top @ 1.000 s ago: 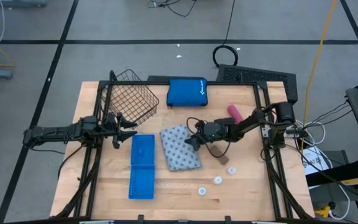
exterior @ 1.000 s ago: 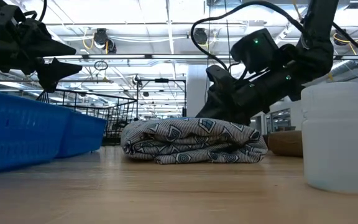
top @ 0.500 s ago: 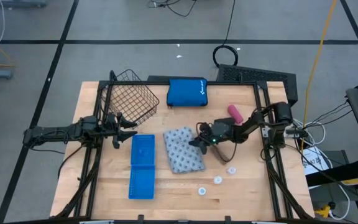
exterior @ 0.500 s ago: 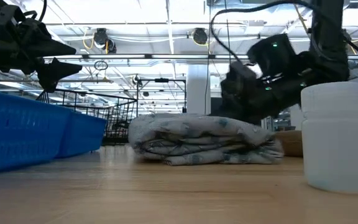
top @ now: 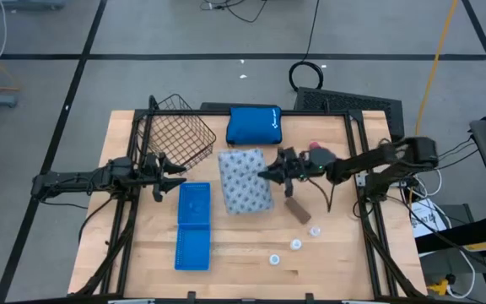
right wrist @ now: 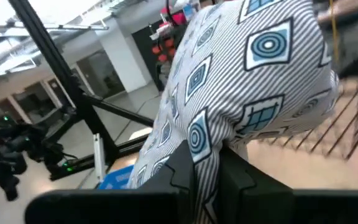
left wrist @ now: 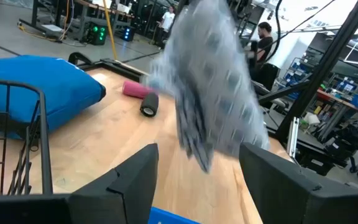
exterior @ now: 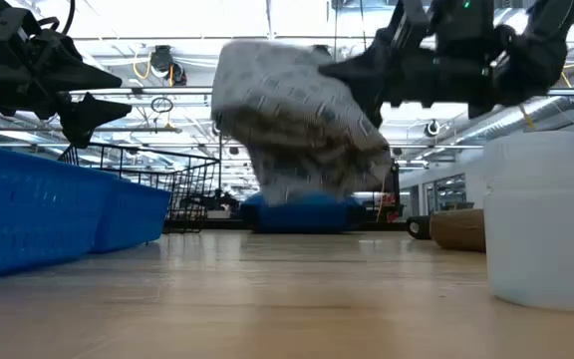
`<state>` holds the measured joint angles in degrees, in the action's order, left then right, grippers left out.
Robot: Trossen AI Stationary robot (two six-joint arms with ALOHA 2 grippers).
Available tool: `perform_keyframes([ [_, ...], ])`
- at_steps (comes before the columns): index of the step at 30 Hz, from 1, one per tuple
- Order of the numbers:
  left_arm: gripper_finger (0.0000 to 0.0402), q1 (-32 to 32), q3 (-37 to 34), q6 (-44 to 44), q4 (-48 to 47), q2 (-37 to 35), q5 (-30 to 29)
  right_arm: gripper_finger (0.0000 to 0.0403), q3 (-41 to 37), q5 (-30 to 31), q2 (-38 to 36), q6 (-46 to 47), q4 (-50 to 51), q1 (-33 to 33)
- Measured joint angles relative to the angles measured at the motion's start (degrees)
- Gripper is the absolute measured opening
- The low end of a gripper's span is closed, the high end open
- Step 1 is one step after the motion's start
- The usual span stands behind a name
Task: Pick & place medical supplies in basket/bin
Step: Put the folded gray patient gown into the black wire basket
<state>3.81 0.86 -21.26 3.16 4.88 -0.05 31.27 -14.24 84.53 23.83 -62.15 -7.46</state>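
Note:
The pale grey-blue patterned fabric pack [top: 243, 180] [exterior: 302, 120] hangs in the air over the table's middle, held by my right gripper [top: 270, 176] [right wrist: 209, 171], which is shut on it. In the left wrist view the pack [left wrist: 210, 93] is blurred. My left gripper [top: 165, 174] [left wrist: 197, 180] waits open beside the wire-mesh basket [top: 175, 135], above the far end of the blue tray [top: 193, 225]. The brown roll [top: 298, 210] and three white bottles [top: 295, 244] lie on the table to the right. The pink roll [top: 314, 149] shows behind my right arm. My right gripper pinches the pack between its two fingers [right wrist: 182, 171] at a folded edge [right wrist: 207, 146] on its right-hand side. The fingers come roughly level from the table's right. The pack is lifted clear of the table [exterior: 302, 120], tilted and drooping away from the fingers.
A bright blue zip pouch [top: 254, 125] lies at the far edge, just beyond the hanging pack. A white bottle [exterior: 541, 219] stands close to the low camera. Bare wood shows where the pack lay, between the tray and the brown roll.
My right gripper has risen and moved toward the far edge, holding the pack. The pack, which lay flat on the table a second ago, first slid slightly to the right, then came up clear of the wood and now hangs nearer the blue pouch.

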Motion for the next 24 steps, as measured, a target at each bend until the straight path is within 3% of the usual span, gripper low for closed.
perform_keyframes([
  [10, 0.0235, 0.0, 0.0, 0.0, 0.0, 0.0, 0.0, 0.0018, 0.0, -2.6, -14.8, -8.9, 13.8, -4.8],
  [18, 0.0234, 0.0, 0.0, 0.0, 0.3, 0.0, 0.0, 0.0018, 0.1, -2.6, -16.5, -9.7, 14.4, -5.7],
  [24, 0.0235, 0.0, 0.0, 1.6, 7.8, 0.0, -3.0, 0.0018, 0.1, -4.3, -16.5, -7.1, 13.5, -5.7],
])
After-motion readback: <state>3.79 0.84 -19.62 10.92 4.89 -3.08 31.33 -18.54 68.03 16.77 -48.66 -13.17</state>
